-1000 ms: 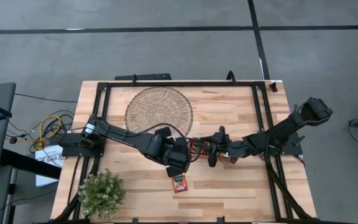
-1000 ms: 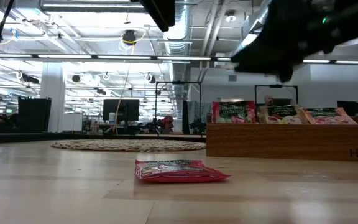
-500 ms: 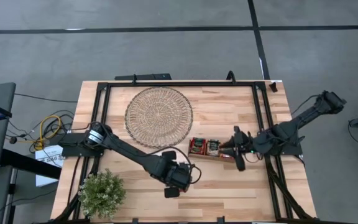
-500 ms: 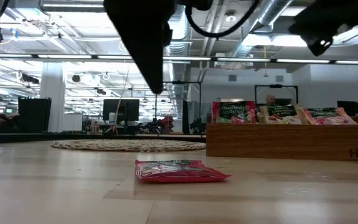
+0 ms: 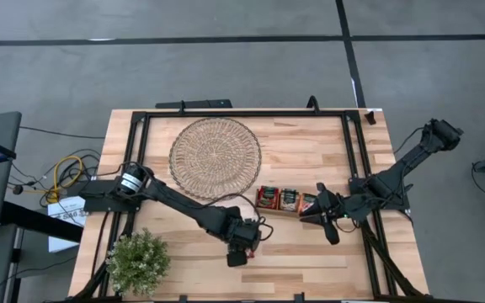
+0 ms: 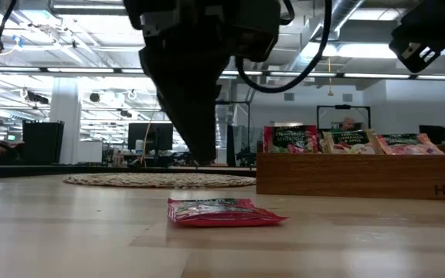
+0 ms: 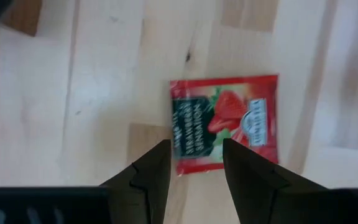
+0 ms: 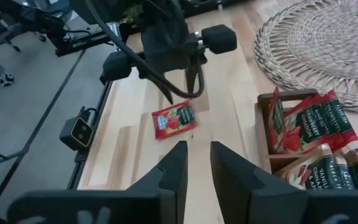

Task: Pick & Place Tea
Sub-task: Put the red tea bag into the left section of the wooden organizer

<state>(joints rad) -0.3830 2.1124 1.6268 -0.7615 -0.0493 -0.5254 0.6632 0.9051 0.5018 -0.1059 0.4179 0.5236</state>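
Strawberry tea sachet (image 7: 224, 123) lying flat on the desk (image 5: 310, 257), left end effector (image 7: 194, 163) hanging just above it.

Red sachet is resting free on the bare wood, apart from the wooden tray (image 6: 361, 175), which is holding more upright sachets (image 8: 312, 127). Left end effector's fingers (image 7: 148, 177) are standing parted over the sachet's near edge, gripping nothing. Right end effector (image 8: 197, 165) is hovering beside the tray's end, fingers slightly apart and empty. Round wicker mat (image 5: 215, 156) is lying farther back; small potted plant (image 5: 139, 262) is sitting at the desk's corner.
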